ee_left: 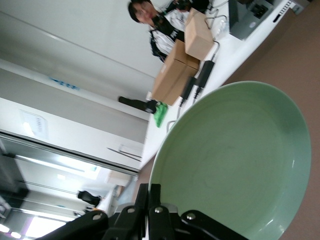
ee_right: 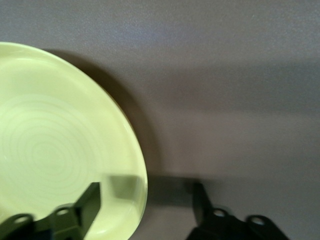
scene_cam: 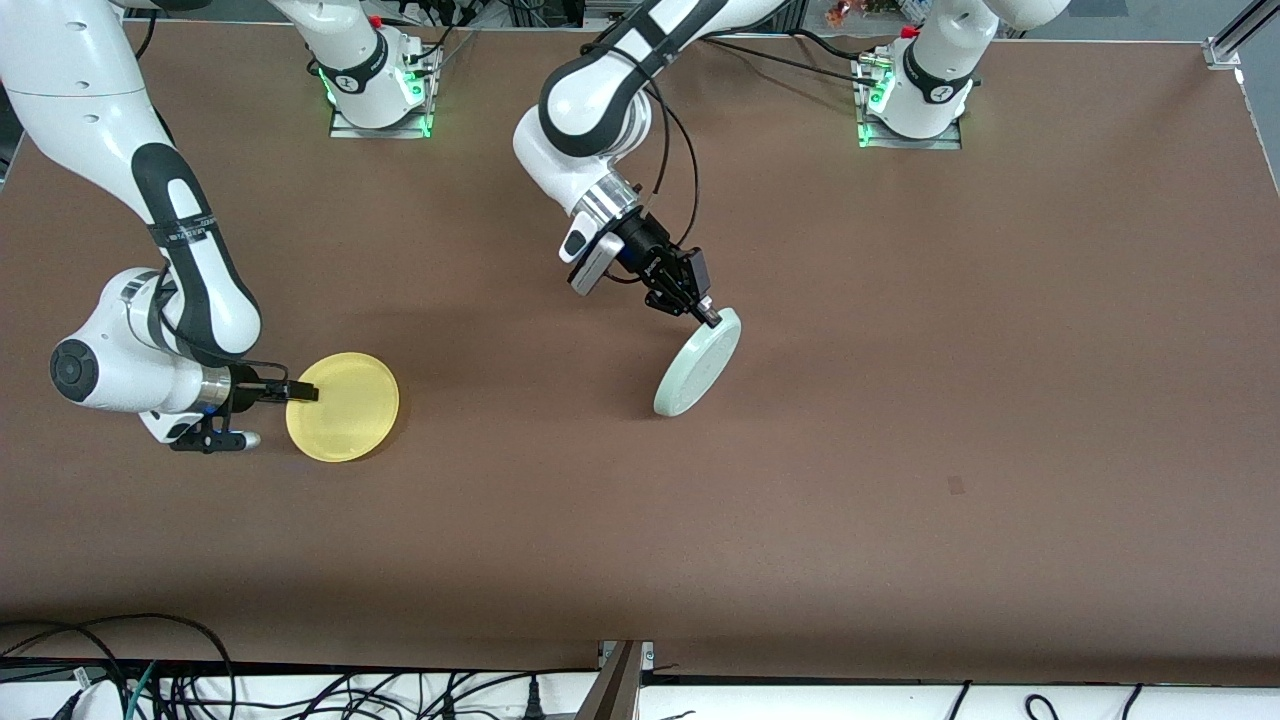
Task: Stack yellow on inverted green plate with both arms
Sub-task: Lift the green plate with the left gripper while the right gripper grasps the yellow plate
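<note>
**Green plate tilted up, yellow plate flat**

Left pincer (scene_cam: 708, 312) is clamped shut on the rim of the green plate (scene_cam: 699, 362), mid-bench. Plate is held tilted, lower edge clear of the bench (scene_cam: 900, 450), pale underside toward the front camera.

Right pincer (scene_cam: 303, 393) sits low at the yellow plate (scene_cam: 345, 407), toward the right arm's end. Fingers (ee_right: 92, 200) straddle the rim, one over the plate, one outside it, a gap between them; no grip visible. Yellow plate lies flat.
</note>
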### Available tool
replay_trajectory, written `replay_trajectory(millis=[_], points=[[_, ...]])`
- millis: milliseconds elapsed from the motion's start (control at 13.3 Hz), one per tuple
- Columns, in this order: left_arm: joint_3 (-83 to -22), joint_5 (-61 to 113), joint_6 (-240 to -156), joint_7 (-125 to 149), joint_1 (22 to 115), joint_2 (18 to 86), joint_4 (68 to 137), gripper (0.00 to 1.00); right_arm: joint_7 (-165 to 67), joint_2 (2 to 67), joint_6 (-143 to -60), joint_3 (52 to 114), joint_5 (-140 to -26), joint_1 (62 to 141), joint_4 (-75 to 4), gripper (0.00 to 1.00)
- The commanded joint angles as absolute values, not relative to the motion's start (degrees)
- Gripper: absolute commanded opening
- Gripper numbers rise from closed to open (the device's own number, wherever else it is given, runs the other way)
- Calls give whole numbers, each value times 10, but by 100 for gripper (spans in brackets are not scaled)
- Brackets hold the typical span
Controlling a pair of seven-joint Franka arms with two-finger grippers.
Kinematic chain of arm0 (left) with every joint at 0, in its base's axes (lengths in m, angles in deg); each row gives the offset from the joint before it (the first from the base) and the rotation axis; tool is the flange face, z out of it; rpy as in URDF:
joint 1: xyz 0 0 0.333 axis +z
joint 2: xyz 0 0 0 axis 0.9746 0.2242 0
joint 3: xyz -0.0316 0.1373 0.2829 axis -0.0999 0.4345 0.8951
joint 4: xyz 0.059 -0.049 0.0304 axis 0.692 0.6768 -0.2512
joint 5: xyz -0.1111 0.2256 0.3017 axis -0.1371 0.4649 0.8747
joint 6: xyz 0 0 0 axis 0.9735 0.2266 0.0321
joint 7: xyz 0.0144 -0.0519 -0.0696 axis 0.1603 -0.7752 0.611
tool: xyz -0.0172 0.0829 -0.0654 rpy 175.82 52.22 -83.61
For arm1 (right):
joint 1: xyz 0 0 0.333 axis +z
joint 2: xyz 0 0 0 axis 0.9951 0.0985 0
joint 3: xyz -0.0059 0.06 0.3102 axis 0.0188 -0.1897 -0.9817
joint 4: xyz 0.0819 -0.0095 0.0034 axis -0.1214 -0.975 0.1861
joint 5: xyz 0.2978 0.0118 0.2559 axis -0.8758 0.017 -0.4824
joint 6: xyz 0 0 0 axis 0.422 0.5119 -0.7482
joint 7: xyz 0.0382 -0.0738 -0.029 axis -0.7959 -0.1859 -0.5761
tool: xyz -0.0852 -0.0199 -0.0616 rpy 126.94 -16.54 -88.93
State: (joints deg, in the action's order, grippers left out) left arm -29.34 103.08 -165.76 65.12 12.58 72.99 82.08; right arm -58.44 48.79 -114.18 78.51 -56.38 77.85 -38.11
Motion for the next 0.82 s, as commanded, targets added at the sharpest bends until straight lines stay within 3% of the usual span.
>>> replay_trajectory(millis=[0, 375, 750], points=[[-279, 1071, -1631, 661, 89, 777, 781, 0, -606, 484, -1145, 782, -575, 773, -381, 40], [-280, 1089, -1664, 662, 42, 795, 747, 0, -607, 483, -1144, 782, -575, 773, -380, 4], [-281, 1129, -1712, 654, 23, 828, 746, 0, -607, 483, -1143, 782, -575, 773, -368, 0]])
